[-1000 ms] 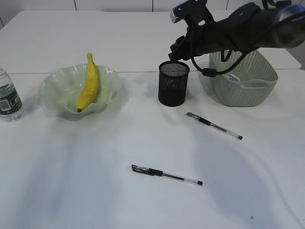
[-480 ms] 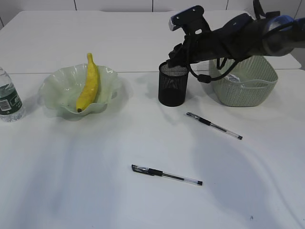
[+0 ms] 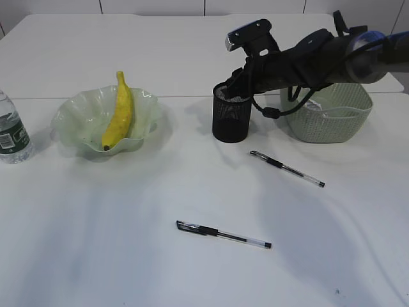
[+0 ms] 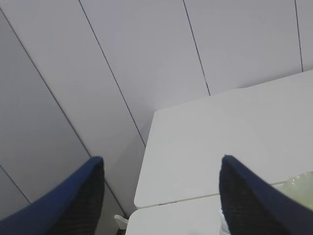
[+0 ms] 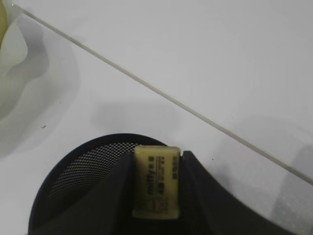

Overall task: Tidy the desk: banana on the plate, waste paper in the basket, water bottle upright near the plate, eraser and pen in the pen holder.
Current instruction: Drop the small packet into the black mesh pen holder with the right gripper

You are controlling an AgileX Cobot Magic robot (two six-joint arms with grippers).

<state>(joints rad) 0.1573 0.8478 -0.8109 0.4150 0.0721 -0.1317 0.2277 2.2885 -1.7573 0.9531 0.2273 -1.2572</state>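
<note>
While clamping eraser (image 5: 157, 180), right tool (image 5: 157, 169) over pen holder (image 3: 231, 114)

two pens (image 3: 223, 235) (image 3: 287, 169), one banana (image 3: 119, 112), one plate (image 3: 77, 121), one bottle (image 3: 11, 131), one pen holder (image 3: 231, 115), one basket (image 3: 332, 115), one eraser (image 5: 157, 181)

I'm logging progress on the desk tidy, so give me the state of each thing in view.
banana: lying in the plate
water bottle: upright
eraser: held over the pen holder
two pens: lying on the table
right gripper: shut on eraser
left gripper: open, empty
</note>
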